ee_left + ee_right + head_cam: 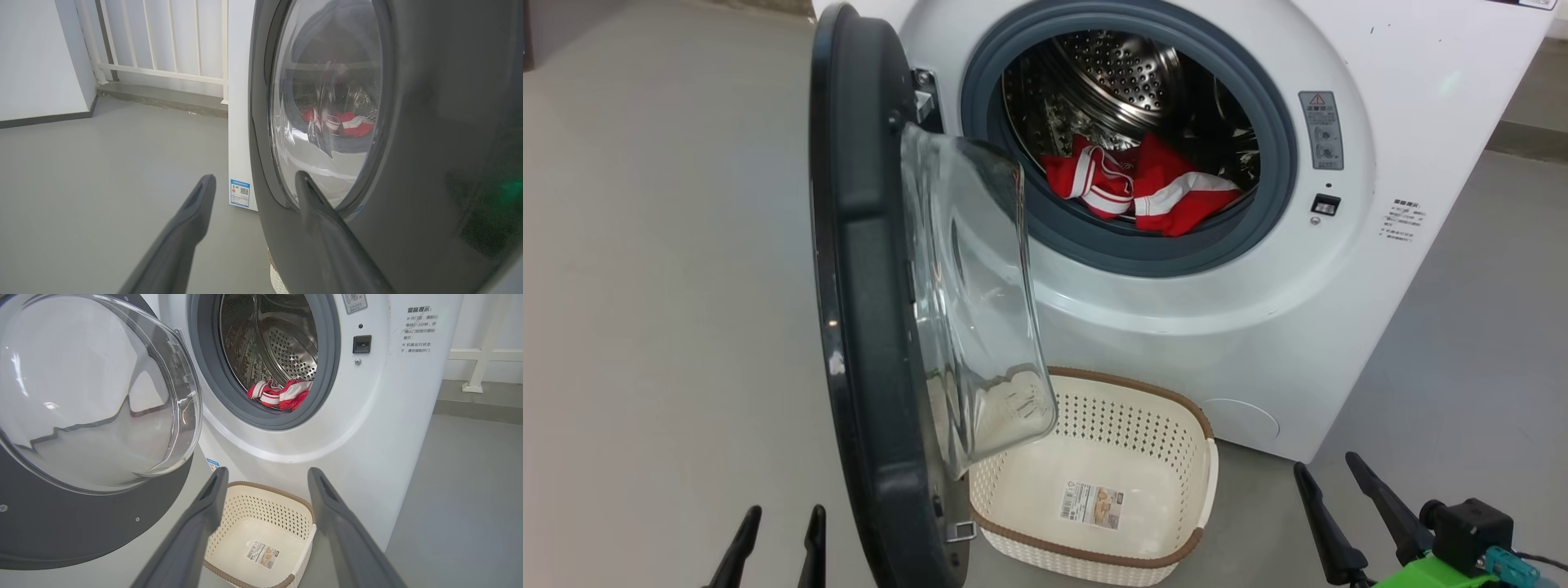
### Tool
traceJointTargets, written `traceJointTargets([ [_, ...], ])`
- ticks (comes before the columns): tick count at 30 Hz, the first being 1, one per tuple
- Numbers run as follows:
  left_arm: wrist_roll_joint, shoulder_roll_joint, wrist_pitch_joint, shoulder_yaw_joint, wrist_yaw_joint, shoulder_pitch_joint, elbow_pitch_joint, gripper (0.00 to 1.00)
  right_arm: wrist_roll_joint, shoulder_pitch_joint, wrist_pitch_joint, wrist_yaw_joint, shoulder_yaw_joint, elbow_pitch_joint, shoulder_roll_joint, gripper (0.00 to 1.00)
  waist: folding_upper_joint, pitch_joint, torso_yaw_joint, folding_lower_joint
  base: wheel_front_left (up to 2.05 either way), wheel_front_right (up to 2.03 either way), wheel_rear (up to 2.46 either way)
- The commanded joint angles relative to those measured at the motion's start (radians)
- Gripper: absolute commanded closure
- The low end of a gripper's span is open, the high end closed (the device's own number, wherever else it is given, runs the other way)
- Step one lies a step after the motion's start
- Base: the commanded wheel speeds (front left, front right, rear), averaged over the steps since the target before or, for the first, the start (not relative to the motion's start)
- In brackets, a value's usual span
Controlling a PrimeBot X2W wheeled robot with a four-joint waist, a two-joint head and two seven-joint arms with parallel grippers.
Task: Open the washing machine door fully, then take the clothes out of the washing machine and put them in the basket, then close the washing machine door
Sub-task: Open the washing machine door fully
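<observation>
The washing machine door point(866, 327) is standing open at the left centre of the head view, turned edge-on. Its long line is running from the top of the frame down to the bottom edge. Its glossy black rim is facing left, and its clear glass bowl point(972, 286) is bulging right, toward the washing machine point(1258, 327). The machine, white and boxy, is filling the upper right. A grey rubber ring point(1274, 163) is circling its round opening, with a perforated steel drum point(1127, 73) behind it.

The clothes point(1152, 192), soft red fabric with white bands, are lying bunched at the bottom of the drum, just inside the ring.

The basket point(1143, 385) is sitting on the grey floor point(645, 245) below the opening, partly behind the glass bowl. It is a cream, rounded rectangle with perforated walls and a brown woven-look rim. Its mouth is facing up, and a paper sticker point(1092, 504) is showing on its bottom.

The left gripper point(786, 513) is sitting at the lower left and the right gripper point(1325, 463) at the lower right. Both have their dark fingers spread apart, released.
</observation>
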Motion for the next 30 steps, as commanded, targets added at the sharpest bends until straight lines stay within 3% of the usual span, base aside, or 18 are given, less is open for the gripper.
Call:
traceJointTargets([
  [1,-0.002,0.002,-0.010,0.031,-0.003,-0.038,-0.026,0.00,-0.019,0.002,-0.012,0.002,0.008,-0.032,-0.005,0.00,0.0000,0.001,0.002,0.0000,0.00,0.00,0.00],
  [19,-0.014,0.000,-0.010,0.039,-0.003,-0.052,-0.019,0.00,-0.105,0.074,-0.012,0.002,-0.083,-0.026,0.049,0.00,0.0000,0.010,0.006,0.0000,0.00,0.00,0.00],
  [20,-0.020,-0.001,-0.010,0.043,-0.003,-0.053,-0.021,0.23,-0.107,0.072,-0.012,0.002,-0.085,-0.030,0.048,0.00,0.0000,0.010,0.006,0.0000,0.00,0.00,0.00],
  [21,-0.028,-0.002,-0.010,0.048,-0.003,-0.055,-0.023,0.60,-0.110,0.070,-0.012,0.002,-0.086,-0.033,0.047,0.00,0.0000,0.009,0.006,0.0000,0.00,0.00,0.00],
  [23,-0.050,-0.006,-0.010,0.065,-0.003,-0.059,-0.035,1.00,-0.113,0.070,-0.012,0.002,-0.088,-0.038,0.048,0.00,0.0000,0.008,0.005,0.0000,0.00,0.00,0.00],
  [30,-0.131,-0.022,-0.010,0.171,-0.003,-0.108,-0.184,1.00,-0.117,0.072,-0.012,0.002,-0.100,-0.051,0.047,0.00,0.0000,0.001,0.013,0.0000,0.00,0.00,0.00],
])
